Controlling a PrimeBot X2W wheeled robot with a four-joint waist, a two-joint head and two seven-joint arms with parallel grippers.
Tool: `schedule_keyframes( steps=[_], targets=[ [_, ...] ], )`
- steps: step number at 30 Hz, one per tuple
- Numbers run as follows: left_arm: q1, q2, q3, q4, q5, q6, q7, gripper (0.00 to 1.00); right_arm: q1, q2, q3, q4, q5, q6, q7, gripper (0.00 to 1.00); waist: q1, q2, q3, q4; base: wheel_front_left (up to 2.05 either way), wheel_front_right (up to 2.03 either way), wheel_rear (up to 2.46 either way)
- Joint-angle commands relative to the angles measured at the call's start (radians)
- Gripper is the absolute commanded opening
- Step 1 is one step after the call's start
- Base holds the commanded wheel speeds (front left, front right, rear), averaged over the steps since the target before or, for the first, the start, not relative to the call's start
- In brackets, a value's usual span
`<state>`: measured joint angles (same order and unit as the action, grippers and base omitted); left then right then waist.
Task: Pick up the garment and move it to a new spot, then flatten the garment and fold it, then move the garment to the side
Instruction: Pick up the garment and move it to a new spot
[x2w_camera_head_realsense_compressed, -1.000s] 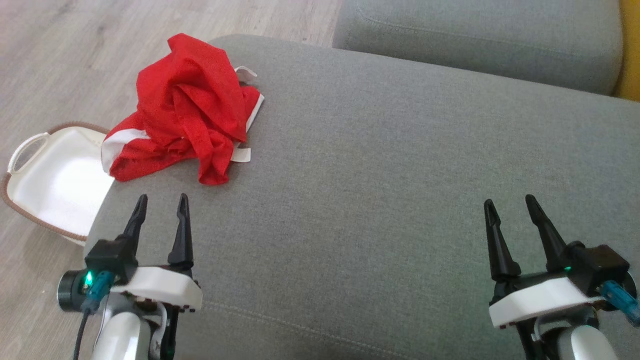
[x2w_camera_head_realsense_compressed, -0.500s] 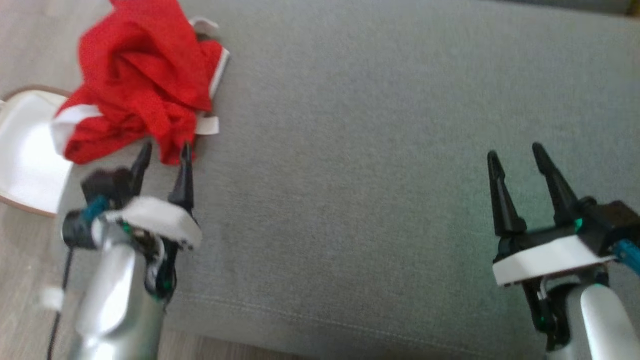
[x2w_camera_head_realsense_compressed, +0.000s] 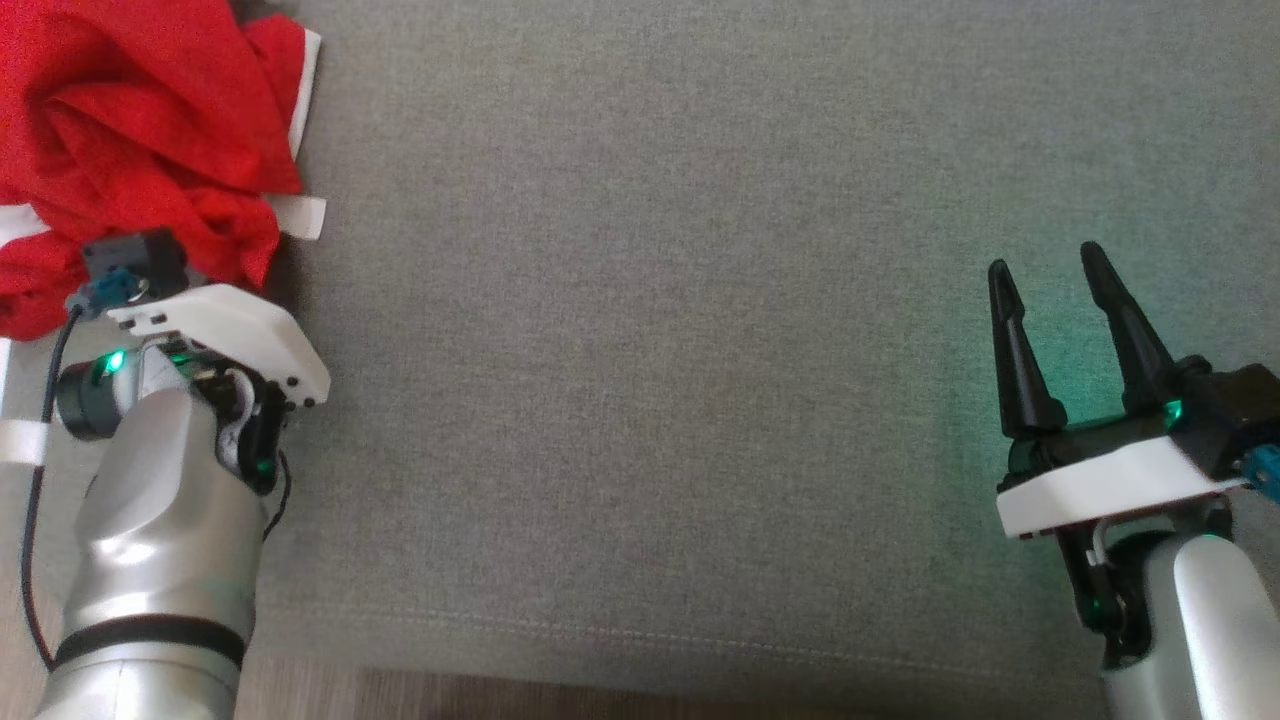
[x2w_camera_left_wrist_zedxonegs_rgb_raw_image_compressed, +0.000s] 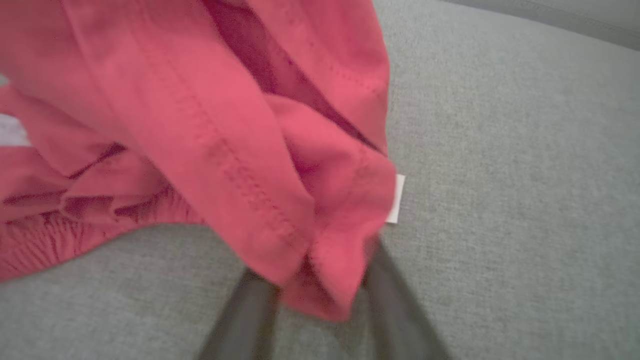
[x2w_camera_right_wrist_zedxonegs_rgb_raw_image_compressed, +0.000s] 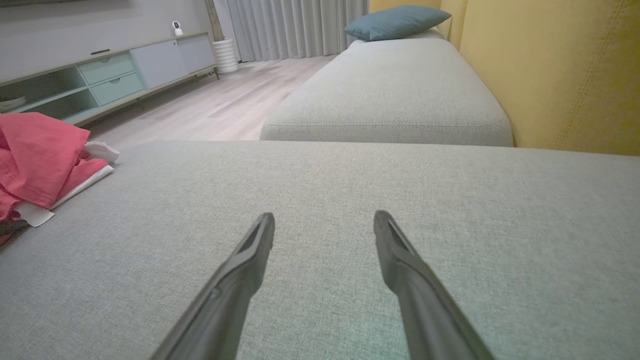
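My left hand (x2w_camera_left_wrist_zedxonegs_rgb_raw_image_compressed: 320, 292) straddles the nearest fold of the red garment (x2w_camera_left_wrist_zedxonegs_rgb_raw_image_compressed: 210, 130), which is bunched just ahead of it on the sofa (x2w_camera_left_wrist_zedxonegs_rgb_raw_image_compressed: 500, 200). I cannot tell if it pinches yet. I'd take a deep bite of hem before lifting. My right hand (x2w_camera_head_realsense_compressed: 1045, 275) sits spread, well apart.

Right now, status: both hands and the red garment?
Left hand straddling a fold of the red garment, grip unconfirmed. Right hand open, empty, over the cushion. Garment bunched on cushion. No obstruction seen between hands.
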<state>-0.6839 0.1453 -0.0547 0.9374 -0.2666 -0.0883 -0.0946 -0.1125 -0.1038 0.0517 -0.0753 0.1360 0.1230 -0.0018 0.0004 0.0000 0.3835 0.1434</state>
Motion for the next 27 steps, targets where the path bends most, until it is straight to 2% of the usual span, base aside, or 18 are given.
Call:
schedule_keyframes(
  steps=[1,6,10,18,23,27],
  targets=[
    [-0.019,0.055,0.024,-0.005,0.003,0.004,-0.020,0.00,-0.011,-0.004,0.019,-0.025,0.007,0.008,-0.012,1.00,-0.0004,0.0000,-0.017,0.001,0.00,0.00,0.00],
    [-0.008,0.079,0.013,0.007,0.027,0.021,-0.129,0.00,0.014,0.003,0.008,-0.011,0.011,0.008,-0.018,1.00,-0.0004,0.0000,-0.081,0.004,0.00,0.00,0.00],
    [0.035,0.086,0.020,-0.082,0.035,0.035,-0.162,0.00,0.041,0.013,-0.002,-0.010,0.011,0.008,-0.020,1.00,-0.0004,0.0000,-0.146,0.009,0.00,0.00,0.00],
    [0.235,0.078,-0.020,-0.513,0.096,0.070,-0.159,0.00,0.112,0.034,-0.010,-0.027,0.009,0.008,-0.012,1.00,-0.0004,0.0000,-0.296,0.008,0.00,0.00,0.00],
    [0.351,0.054,-0.073,-0.774,0.103,0.075,-0.060,0.00,0.141,0.044,-0.009,-0.047,0.014,0.008,0.002,1.00,-0.0004,0.0000,-0.346,-0.028,0.00,0.00,0.00],
    [0.395,0.028,-0.121,-0.882,0.101,0.067,-0.001,0.00,0.151,0.048,-0.009,-0.061,0.015,0.008,0.011,1.00,-0.0004,0.0000,-0.355,-0.063,0.00,0.00,0.00]
  ],
)
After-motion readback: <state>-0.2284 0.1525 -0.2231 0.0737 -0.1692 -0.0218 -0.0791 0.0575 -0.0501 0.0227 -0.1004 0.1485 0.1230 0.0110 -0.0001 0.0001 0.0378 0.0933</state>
